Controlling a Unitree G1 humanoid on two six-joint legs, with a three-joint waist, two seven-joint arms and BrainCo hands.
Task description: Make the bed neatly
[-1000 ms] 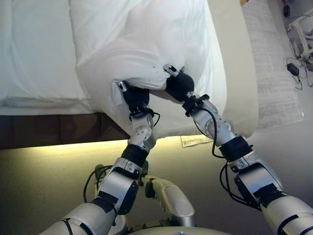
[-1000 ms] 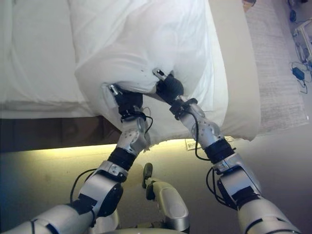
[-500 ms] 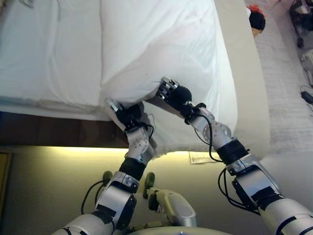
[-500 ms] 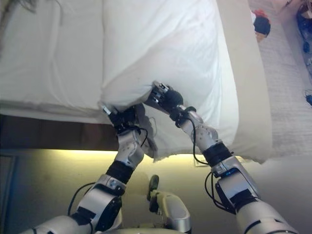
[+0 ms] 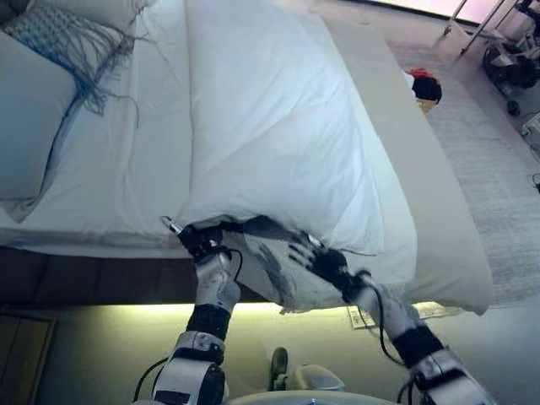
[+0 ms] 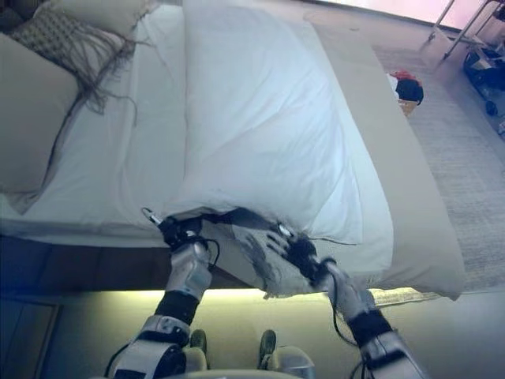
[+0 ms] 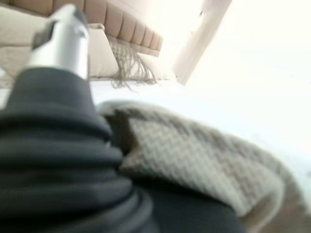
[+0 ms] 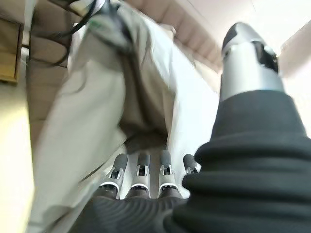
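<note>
Bed (image 5: 101, 169): white duvet (image 5: 278, 143) lies crosswise over it, near end raised off the bed's edge, judged held up for spreading. Left hand (image 5: 192, 239): at the duvet's lifted corner, fingers hidden in cloth, grip cannot be told; right hand (image 5: 305, 253): fingers straight, spread against the hanging underside

Before me the bed (image 5: 126, 228) carries a white duvet (image 5: 270, 135), with pillows (image 5: 29, 126) at its far left.

A duvet (image 5: 278, 143) lay on the bed (image 5: 439, 202); pillows (image 5: 34, 126) lay to its left, a rug (image 5: 506, 169) right.
</note>
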